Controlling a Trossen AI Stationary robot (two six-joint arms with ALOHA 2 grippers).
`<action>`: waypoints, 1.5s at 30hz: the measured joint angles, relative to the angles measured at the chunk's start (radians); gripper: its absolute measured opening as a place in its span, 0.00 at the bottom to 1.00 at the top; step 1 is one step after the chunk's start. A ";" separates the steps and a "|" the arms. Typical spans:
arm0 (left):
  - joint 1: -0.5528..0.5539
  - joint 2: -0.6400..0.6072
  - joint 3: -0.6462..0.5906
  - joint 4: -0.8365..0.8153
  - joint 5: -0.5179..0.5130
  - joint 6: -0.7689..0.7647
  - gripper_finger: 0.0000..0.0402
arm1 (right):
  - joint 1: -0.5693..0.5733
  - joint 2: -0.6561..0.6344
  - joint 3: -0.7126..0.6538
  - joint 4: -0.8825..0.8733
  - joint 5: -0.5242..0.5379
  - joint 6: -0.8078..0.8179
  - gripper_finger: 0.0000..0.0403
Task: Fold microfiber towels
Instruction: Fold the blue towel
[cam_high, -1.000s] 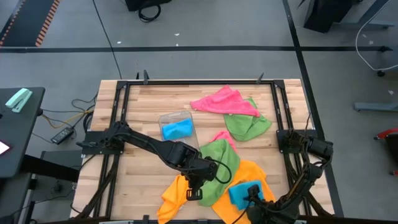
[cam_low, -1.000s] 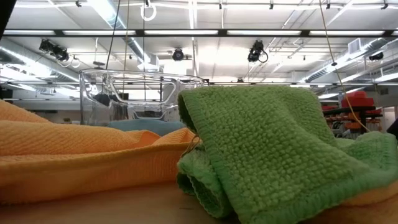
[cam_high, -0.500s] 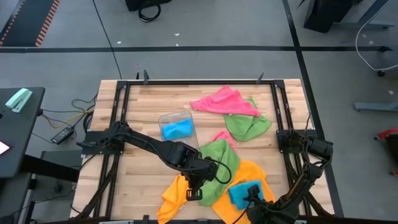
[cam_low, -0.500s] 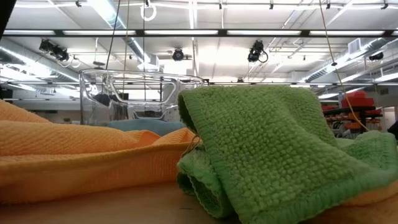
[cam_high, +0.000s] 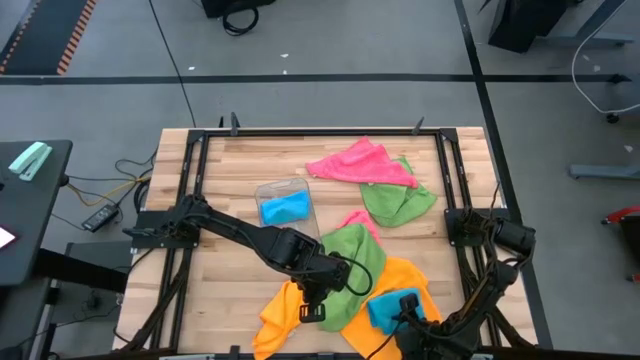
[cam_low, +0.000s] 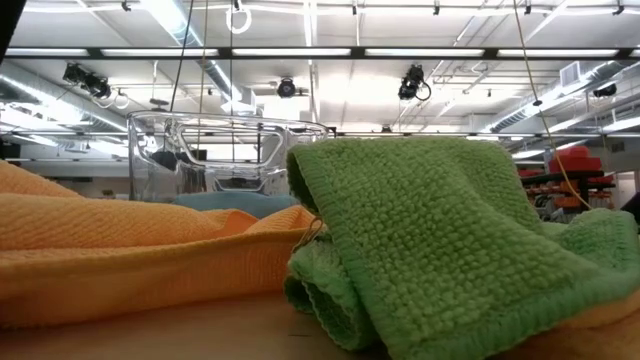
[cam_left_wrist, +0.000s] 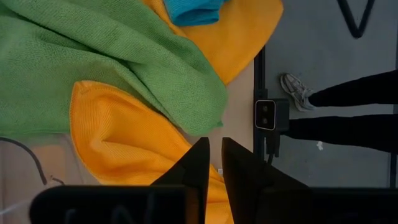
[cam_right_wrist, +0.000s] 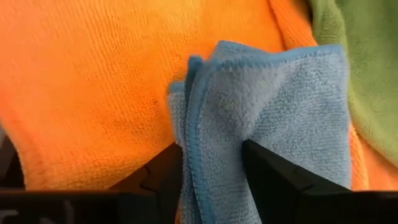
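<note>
the wooden table (cam_high: 230, 170) carries everything, framed by a black rail. the left arm (cam_high: 230, 232) reaches from the table's left edge across to the pile near the front. the right arm (cam_high: 490, 270) drops from the right edge down to the front corner.

the orange microfiber towel (cam_high: 285, 312) is the widest cloth, spread at the front under the others. a green microfiber towel (cam_high: 352, 255) lies crumpled on top of it, and a pink edge (cam_high: 356, 219) pokes out just behind that. farther back sit a pink microfiber towel (cam_high: 358, 162) and, touching it, a second green towel (cam_high: 398, 203).

the clear plastic tray (cam_high: 285, 203) stands left of the pile with a folded blue cloth (cam_high: 284, 208) inside.

the folded sky blue microfiber towel (cam_right_wrist: 267, 118) rests on the orange one, and the right gripper (cam_right_wrist: 211, 163) has its fingers on either side of it, not yet pinching the fold.

the left gripper (cam_left_wrist: 215, 163) hovers over the orange towel's edge with its fingers drawn nearly together, nothing between them.
</note>
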 joint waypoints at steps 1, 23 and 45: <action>0.000 0.000 0.000 0.000 0.000 0.000 0.12 | 0.000 -0.008 0.000 -0.001 0.000 0.003 0.42; -0.002 0.000 0.000 0.001 0.000 -0.005 0.10 | 0.000 -0.036 0.000 0.013 0.023 0.089 0.39; -0.002 0.000 0.000 0.001 0.000 -0.006 0.09 | 0.000 -0.036 0.002 -0.003 0.066 0.075 0.37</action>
